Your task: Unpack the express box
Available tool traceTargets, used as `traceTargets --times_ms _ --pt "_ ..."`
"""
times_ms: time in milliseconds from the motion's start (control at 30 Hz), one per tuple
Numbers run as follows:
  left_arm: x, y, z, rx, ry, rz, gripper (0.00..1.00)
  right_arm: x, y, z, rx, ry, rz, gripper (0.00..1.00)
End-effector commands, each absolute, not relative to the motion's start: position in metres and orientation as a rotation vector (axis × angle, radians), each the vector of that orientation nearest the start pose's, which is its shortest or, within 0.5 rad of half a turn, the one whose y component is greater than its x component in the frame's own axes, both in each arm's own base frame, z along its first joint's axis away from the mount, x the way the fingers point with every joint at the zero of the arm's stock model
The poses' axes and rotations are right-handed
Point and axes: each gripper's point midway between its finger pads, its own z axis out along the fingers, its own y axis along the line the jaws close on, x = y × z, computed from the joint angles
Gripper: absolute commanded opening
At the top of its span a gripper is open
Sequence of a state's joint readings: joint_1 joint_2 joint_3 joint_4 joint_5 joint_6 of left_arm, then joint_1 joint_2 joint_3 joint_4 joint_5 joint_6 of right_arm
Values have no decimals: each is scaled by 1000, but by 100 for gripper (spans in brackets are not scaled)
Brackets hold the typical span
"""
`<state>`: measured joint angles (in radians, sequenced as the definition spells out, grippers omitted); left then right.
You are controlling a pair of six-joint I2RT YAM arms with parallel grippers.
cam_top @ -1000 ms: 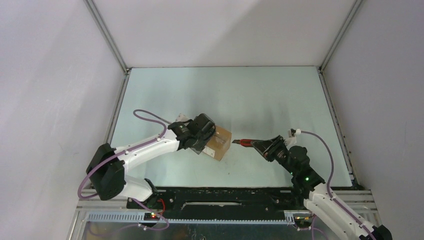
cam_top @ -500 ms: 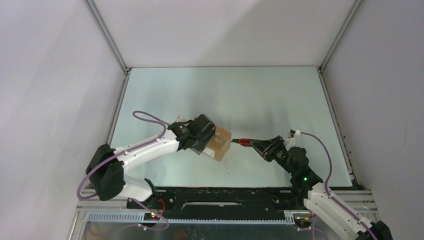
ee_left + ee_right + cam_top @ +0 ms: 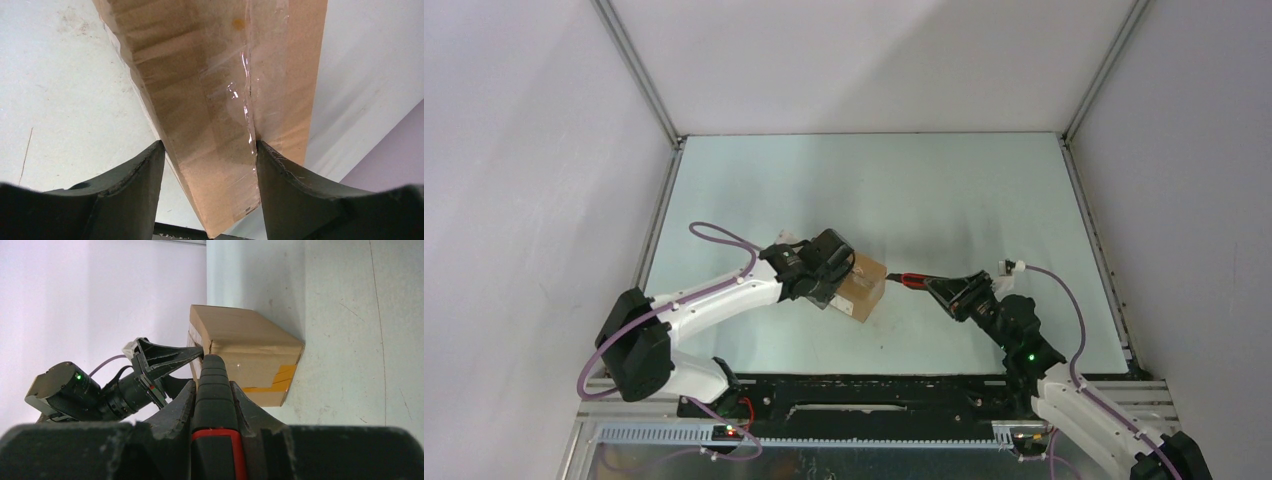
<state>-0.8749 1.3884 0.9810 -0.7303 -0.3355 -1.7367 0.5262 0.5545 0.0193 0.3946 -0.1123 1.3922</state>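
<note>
One table (image 3: 984, 190) carries the whole job, with pale walls on three sides. The left arm (image 3: 714, 295) reaches in from the near left corner and the right arm (image 3: 1064, 385) from the near right.

1. Location of the box. The box (image 3: 862, 285) lies near the middle of the table, slightly left of centre, turned at an angle to the table edges. Its flaps are shut under clear tape (image 3: 235, 100).

2. Left gripper (image 3: 207, 150). Its fingers (image 3: 145, 170) straddle the left end of the box, and each tip touches a cardboard face. Judged role: a clamp that keeps the box from sliding.

3. Right gripper (image 3: 212, 387). It is clamped on a red-and-black knife (image 3: 914, 281), whose nose points at the right end of the box, just beside it. Whether a blade is out, or touching cardboard, cannot be told.

4. Step in hand, as judged: cutting the tape seam.
- Confirm the clamp is firm before the knife presses; a loose box will swivel away.
- Align the nose with the taped seam, not with bare cardboard.
- Enter shallow, so that only tape is cut and the contents are spared.
- Draw along the seam in one straight pass, stopping short of the left fingers.
- Keep the knife handle low, so that the push runs into the clamp rather than lifting the box.
</note>
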Motion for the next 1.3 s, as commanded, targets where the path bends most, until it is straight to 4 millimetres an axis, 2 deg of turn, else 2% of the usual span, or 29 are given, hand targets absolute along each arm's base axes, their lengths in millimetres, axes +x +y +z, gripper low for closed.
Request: traceTargets --times_ms 0,300,533,800,900,1100,1267 --pt "186 -219 72 -1156 2561 -182 0 215 190 160 730 1705 1508 0" --pt "184 -224 71 -1142 2579 -202 0 217 196 161 715 1704 1529 0" --pt "182 -229 70 -1147 2595 -239 0 219 193 154 740 1714 1497 0" --pt "181 -235 74 -1121 2617 -283 0 220 196 164 706 1674 1524 0" --pt "180 -238 74 -1103 2636 -299 0 219 198 163 684 1688 1530 0" --pt "177 -238 70 -1104 2651 -305 0 211 208 180 609 1658 1638 0" --pt "178 -234 69 -1126 2632 -303 0 199 212 172 547 1723 1653 0"
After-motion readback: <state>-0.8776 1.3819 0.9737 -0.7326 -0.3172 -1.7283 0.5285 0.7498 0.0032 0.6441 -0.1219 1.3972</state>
